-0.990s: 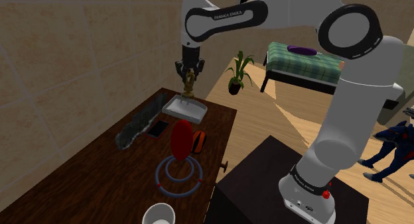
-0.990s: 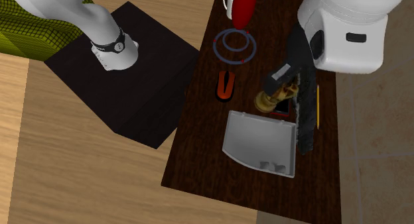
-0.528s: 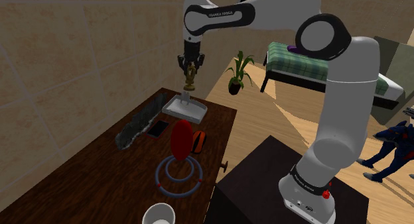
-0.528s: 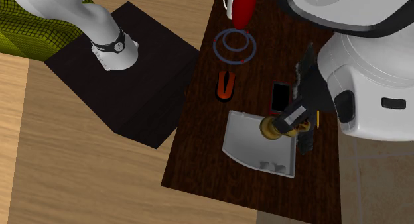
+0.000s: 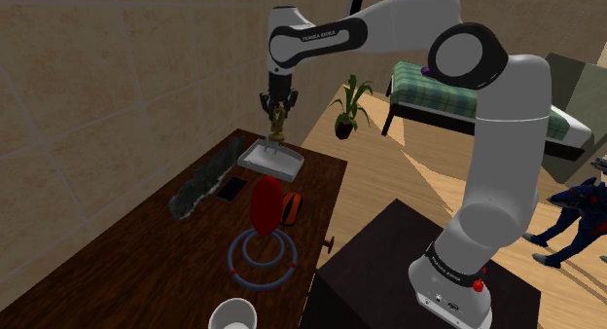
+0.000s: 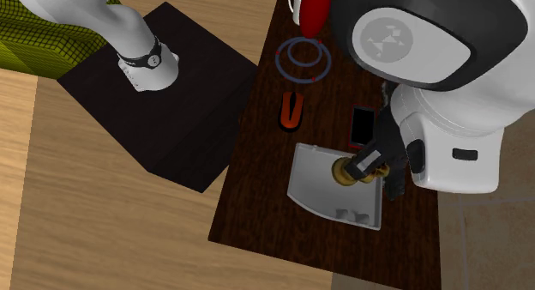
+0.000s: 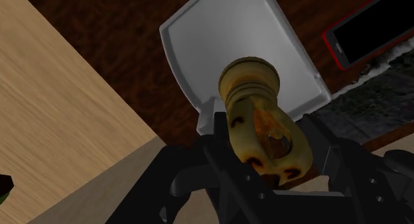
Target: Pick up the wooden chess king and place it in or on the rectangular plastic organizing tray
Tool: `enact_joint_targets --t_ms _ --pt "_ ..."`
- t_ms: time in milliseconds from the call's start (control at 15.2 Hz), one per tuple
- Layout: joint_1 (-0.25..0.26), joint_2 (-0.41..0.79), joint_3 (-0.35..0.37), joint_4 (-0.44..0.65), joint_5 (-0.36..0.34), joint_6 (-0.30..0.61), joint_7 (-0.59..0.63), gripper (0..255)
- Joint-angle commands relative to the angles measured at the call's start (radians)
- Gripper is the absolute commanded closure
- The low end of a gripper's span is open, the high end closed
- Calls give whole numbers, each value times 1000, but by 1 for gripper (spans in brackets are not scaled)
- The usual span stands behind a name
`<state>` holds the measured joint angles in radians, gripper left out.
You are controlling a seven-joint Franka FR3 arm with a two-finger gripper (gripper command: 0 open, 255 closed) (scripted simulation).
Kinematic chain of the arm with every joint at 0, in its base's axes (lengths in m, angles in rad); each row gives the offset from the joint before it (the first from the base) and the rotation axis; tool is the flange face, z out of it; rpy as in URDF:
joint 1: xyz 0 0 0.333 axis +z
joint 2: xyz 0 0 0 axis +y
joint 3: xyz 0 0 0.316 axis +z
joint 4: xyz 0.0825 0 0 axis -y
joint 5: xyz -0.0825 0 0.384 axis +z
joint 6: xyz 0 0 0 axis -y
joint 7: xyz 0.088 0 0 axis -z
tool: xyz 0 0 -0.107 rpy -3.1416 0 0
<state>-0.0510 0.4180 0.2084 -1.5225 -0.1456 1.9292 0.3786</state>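
The fingers are clamped on the chess king [image 7: 257,126], one on each side of its upper body; the gripper [image 7: 262,164] holds it base-down over the tray [image 7: 199,37], which sits at the far end of the dark worktop [image 5: 146,239] in the shoulder view. From the second exterior view the king [image 6: 347,170] hangs over the tray's [image 6: 317,198] half nearer the phone [image 6: 362,125]; the shoulder view suggests its base is clear of the tray floor, though the gap is hard to judge from that angle.

The king is yellow-brown with darker blotches, turned in rings and bulges down to a broad round foot; it reads as glossy wood. I judge it stiff and light, in no danger of crushing; its rounded, polished flanks could let it pivot or slip between flat pads, so the hold on the thicker upper body is sound. Tall on a modest foot, it could topple if released high.

The tray is pale grey-white, smooth, rectangular with rounded corners and a low raised rim; its flat floor should take the foot well.
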Motion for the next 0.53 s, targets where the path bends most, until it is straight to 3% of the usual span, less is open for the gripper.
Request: enact_joint_targets --t_ms 0,462 --pt "-1 4 -1 -20 -2 25 2 255" --pt "0 32 -5 -74 -11 106 11 255"
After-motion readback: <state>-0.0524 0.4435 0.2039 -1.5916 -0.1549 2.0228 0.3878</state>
